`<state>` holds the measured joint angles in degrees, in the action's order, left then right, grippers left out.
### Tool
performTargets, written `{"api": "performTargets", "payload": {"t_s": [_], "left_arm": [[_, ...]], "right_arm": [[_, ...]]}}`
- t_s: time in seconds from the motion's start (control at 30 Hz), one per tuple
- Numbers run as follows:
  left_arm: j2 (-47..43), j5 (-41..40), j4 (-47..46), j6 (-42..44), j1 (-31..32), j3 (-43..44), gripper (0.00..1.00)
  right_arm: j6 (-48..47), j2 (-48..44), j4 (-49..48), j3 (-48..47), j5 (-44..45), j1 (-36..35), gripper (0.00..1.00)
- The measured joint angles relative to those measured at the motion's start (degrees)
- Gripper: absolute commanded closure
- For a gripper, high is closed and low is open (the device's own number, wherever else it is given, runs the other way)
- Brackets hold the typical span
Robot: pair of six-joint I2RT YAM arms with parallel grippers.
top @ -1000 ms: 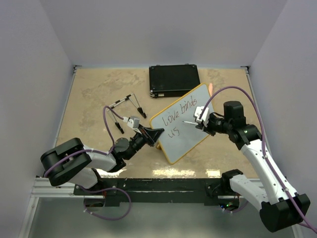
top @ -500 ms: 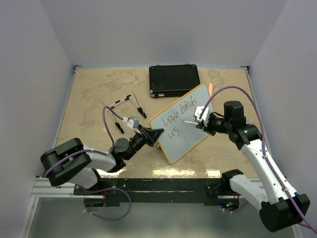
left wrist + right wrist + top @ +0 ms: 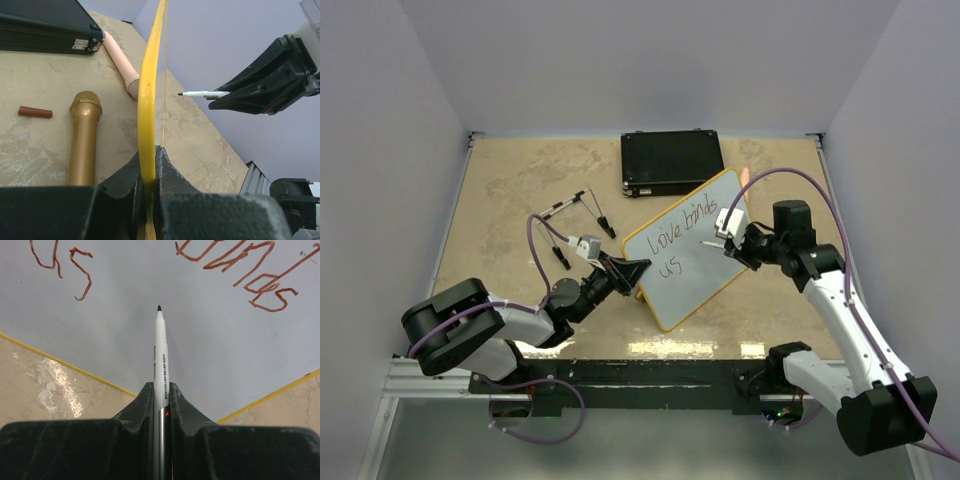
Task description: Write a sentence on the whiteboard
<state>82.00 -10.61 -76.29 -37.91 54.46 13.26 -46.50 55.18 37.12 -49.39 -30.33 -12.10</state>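
The whiteboard (image 3: 688, 262), pale with a yellow frame, stands tilted on the table. My left gripper (image 3: 637, 269) is shut on its left corner; the left wrist view shows the frame (image 3: 148, 95) edge-on, pinched between the jaws of that gripper (image 3: 149, 156). The sentence (image 3: 678, 232) reads "Love binds" with "us" below it; "us" (image 3: 65, 265) and "binds" (image 3: 245, 272) show upside down in the right wrist view. My right gripper (image 3: 728, 244) (image 3: 161, 390) is shut on a white marker (image 3: 160, 352). The marker (image 3: 202, 93) points at the board's face, its tip a short gap off it.
A black case (image 3: 672, 162) lies at the back, also seen in the left wrist view (image 3: 45, 27). Behind the board lie a gold microphone (image 3: 85, 132), a pink cylinder (image 3: 120, 62) and a small red-brown cap (image 3: 35, 112). A thin metal frame with black ends lies left of the board.
My right gripper has drawn the marker back a little to the right, away from the board's face. The left arm and the board have not moved.
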Motion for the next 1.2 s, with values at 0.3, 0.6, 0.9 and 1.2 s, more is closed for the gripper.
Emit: {"api": "performTargets", "payload": {"t_s": [0.3, 0.6, 0.9, 1.2], "left_arm": [[0.0, 0.2, 0.0, 0.0, 0.0, 0.0, 1.00], [0.4, 0.4, -0.3, 0.0, 0.0, 0.1, 1.00], [0.6, 0.6, -0.3, 0.1, 0.0, 0.4, 1.00], [0.7, 0.8, -0.3, 0.1, -0.1, 0.4, 1.00]], "right_arm": [[-1.5, 2.8, 0.0, 0.0, -1.2, 0.5, 1.00], [-3.1, 5.0, 0.1, 0.0, -2.2, -2.1, 1.00], [-2.8, 5.6, -0.4, 0.0, -1.7, -2.1, 1.00], [-1.1, 5.6, -2.3, 0.0, -0.3, -3.3, 1.00]]}}
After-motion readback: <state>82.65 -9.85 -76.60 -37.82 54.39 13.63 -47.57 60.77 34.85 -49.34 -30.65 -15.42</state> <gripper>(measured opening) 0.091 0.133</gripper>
